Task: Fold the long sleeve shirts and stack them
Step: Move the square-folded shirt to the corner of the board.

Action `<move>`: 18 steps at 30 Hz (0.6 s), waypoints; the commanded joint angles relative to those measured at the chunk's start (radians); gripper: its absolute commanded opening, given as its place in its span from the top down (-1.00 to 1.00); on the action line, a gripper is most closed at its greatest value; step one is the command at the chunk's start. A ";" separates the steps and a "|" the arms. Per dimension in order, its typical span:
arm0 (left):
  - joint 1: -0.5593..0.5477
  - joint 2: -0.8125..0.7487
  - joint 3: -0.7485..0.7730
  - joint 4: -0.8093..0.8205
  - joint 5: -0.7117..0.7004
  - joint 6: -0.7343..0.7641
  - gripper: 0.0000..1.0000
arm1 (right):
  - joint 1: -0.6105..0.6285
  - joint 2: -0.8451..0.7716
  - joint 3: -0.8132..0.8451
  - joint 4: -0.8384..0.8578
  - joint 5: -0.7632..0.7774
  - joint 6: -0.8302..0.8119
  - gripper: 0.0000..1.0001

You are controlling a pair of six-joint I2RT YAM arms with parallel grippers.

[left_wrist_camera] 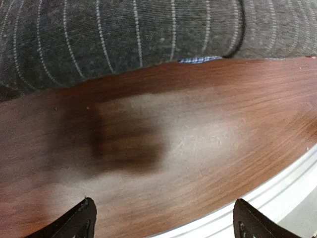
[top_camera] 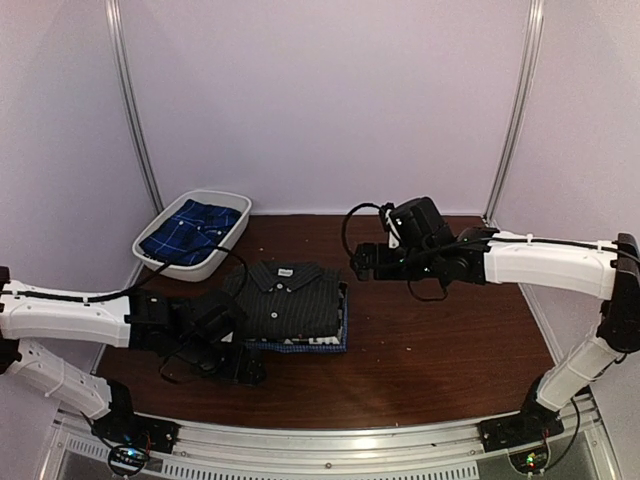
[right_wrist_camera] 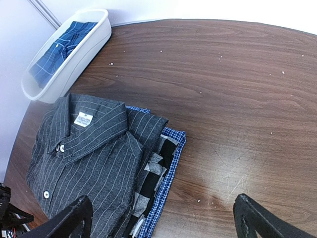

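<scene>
Three folded long sleeve shirts lie stacked mid-table. The charcoal pinstriped shirt (top_camera: 288, 303) (right_wrist_camera: 89, 163) (left_wrist_camera: 124, 34) is on top, collar facing away. Under it a black-and-white checked shirt (right_wrist_camera: 156, 171) peeks out, and a fine blue-checked shirt (right_wrist_camera: 172, 181) (top_camera: 310, 346) (left_wrist_camera: 198, 59) lies at the bottom. My left gripper (top_camera: 240, 368) (left_wrist_camera: 166, 223) is open and empty, low over bare wood just in front of the stack's near edge. My right gripper (top_camera: 362, 262) (right_wrist_camera: 166, 220) hangs open and empty above bare wood to the right of the stack.
A white basin (top_camera: 215, 262) (right_wrist_camera: 84, 59) at the back left holds a blue plaid shirt (top_camera: 192, 228) (right_wrist_camera: 64, 47). The aluminium rail (left_wrist_camera: 292, 183) runs along the table's near edge, close to my left gripper. Pale walls enclose the table behind and at both sides.
</scene>
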 commanded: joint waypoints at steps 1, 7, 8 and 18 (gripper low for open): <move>-0.009 0.083 -0.027 0.175 -0.089 -0.065 -0.95 | -0.008 -0.048 -0.018 -0.013 0.045 -0.004 -1.00; -0.009 0.202 -0.043 0.293 -0.168 -0.065 -0.95 | -0.015 -0.069 -0.042 -0.021 0.056 -0.004 -1.00; -0.008 0.226 -0.042 0.312 -0.175 -0.065 -0.95 | -0.016 -0.072 -0.044 -0.022 0.059 -0.003 -1.00; 0.005 0.376 -0.022 0.416 -0.268 -0.012 -0.95 | -0.027 -0.090 -0.071 -0.026 0.067 -0.004 -1.00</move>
